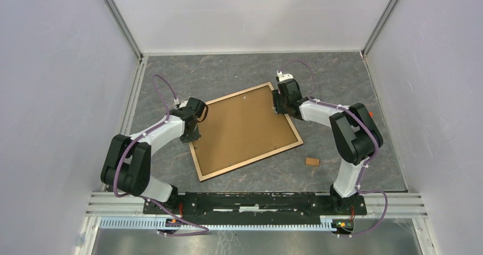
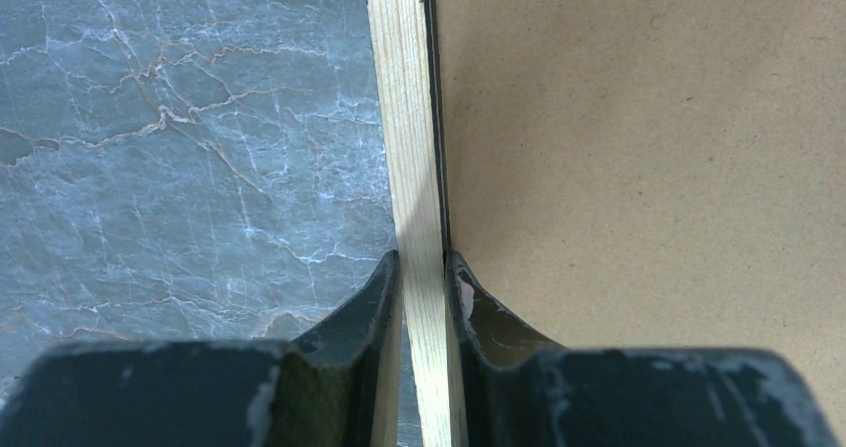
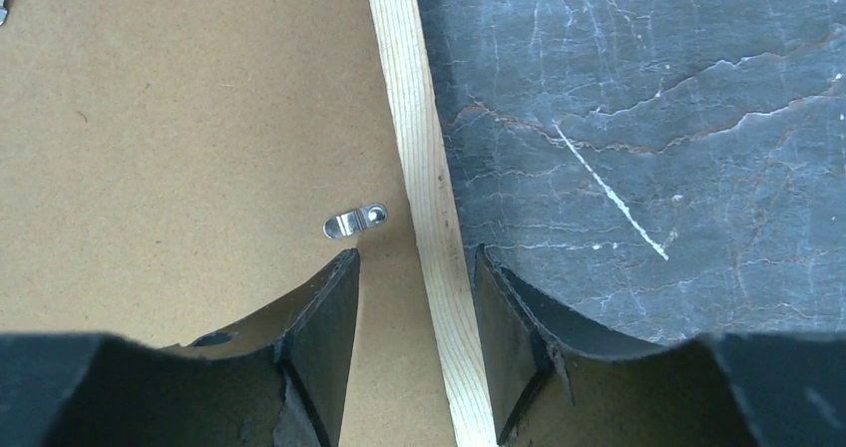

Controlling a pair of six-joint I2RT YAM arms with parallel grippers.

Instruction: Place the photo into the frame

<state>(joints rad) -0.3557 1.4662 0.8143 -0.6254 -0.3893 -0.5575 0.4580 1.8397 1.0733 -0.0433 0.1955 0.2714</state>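
Lying flat at a tilt in the middle of the top view, the frame [image 1: 251, 161] rests on the grey marbled table [image 1: 239, 67] with its light wood rim showing. A brown board [image 1: 245, 127] fills the rim and faces up.

The left gripper [image 2: 421, 262] is at the frame's left edge. In the left wrist view its two dark fingers [image 2: 384, 297] press against both sides of the thin wood rim, pinching it, with the board to the right of the rim and bare table to the left.

The right gripper [image 3: 414, 257] is at the frame's upper right edge. In the right wrist view its fingers straddle the rim at about half spread. One hangs over the board and the other over the table, and a gap shows on each side of the wood, so they grip nothing. A small metal clip [image 3: 355, 221] lies on the board just beside the rim, close to the inner fingertip.

A small brown scrap [image 1: 311, 161] lies on the table right of the frame's lower right corner, apart from it.
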